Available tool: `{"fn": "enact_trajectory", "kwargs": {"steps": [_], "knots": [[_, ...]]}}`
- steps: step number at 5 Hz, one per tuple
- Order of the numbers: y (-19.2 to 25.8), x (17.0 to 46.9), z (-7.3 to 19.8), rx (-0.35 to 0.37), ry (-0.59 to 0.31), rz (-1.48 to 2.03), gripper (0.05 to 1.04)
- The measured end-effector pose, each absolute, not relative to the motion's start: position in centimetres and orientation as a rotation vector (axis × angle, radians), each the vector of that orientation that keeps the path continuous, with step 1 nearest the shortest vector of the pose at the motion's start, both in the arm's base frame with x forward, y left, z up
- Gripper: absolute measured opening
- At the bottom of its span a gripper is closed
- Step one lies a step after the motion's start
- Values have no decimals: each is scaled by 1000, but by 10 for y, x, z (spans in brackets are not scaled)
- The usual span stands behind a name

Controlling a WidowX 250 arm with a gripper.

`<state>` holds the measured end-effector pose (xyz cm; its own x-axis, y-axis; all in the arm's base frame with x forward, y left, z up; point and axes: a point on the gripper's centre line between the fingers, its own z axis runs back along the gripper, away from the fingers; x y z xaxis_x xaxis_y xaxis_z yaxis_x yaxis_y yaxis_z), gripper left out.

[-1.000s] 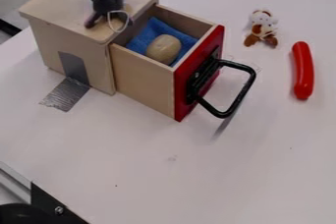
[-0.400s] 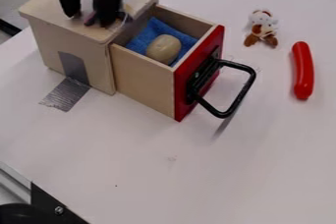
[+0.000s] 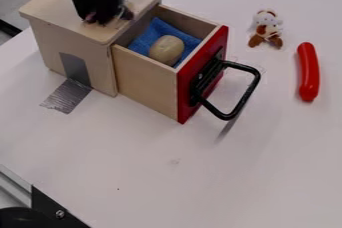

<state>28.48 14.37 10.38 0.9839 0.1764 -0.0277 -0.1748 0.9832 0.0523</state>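
The gripper (image 3: pixel 100 16) is at the upper left, low over the flat top of the wooden box (image 3: pixel 59 13). It is shut on the small grey plush toy (image 3: pixel 127 14), which it mostly hides; bits of the toy show beside and below the gripper. Right of the box top, the drawer (image 3: pixel 145 85) with a red front stands pulled out. Inside it a blue cloth (image 3: pixel 142 43) lies under a tan, rounded object (image 3: pixel 166 50).
A black handle (image 3: pixel 251 92) juts from the drawer front over the white table (image 3: pixel 220 182). Farther right lie a brown and white plush toy (image 3: pixel 266 34) and a red sausage-shaped object (image 3: pixel 308 72). Silver tape (image 3: pixel 67 96) runs from the box onto the table.
The gripper came down onto the grey plush toy from the top edge. Its fingers, wide apart around the toy a moment ago, have closed together on it.
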Motion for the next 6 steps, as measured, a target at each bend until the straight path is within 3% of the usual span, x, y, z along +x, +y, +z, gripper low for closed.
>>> {"fn": "enact_trajectory", "kwargs": {"steps": [1,2,3,4,5,6], "knots": [[142,285,104,50,32,172,153],[138,284,106,35,53,165,65],[123,298,128,15,8,132,55],[89,343,185,-12,-151,41,55],[69,387,198,-29,-189,-41,55],[45,419,195,-56,-194,-111,55]]}}
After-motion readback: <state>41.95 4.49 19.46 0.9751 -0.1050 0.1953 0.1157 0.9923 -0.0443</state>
